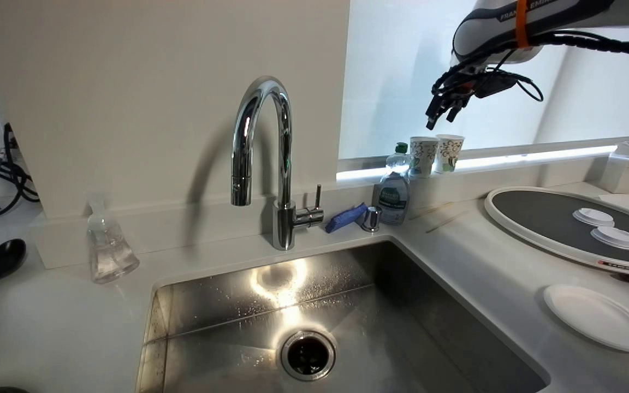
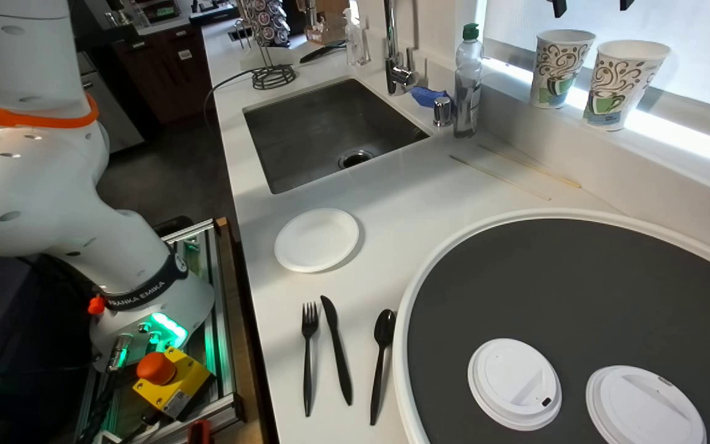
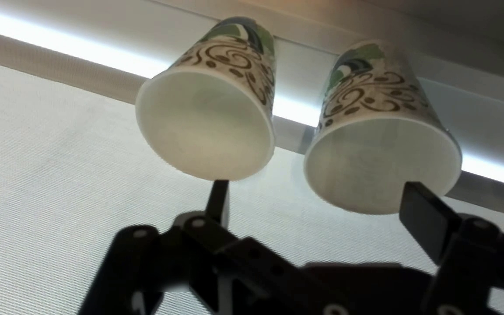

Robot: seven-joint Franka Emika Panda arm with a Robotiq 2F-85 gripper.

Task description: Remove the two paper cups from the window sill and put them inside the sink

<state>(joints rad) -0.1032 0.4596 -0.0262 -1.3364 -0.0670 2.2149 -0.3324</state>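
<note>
Wrist view: two cups (image 3: 210, 103) stand side by side on the sill (image 3: 298, 65), below the gripper (image 3: 316, 188) and apart from it. Both are upright, mouths up, long axes near vertical. The gripper's two fingers (image 3: 425, 218) stand spread, released. One sink (image 1: 227, 355) shows in both exterior views.

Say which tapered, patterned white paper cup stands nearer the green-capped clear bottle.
The left paper cup in both exterior views; the right paper cup stands farther from the bottle along the narrow white sill.
</note>
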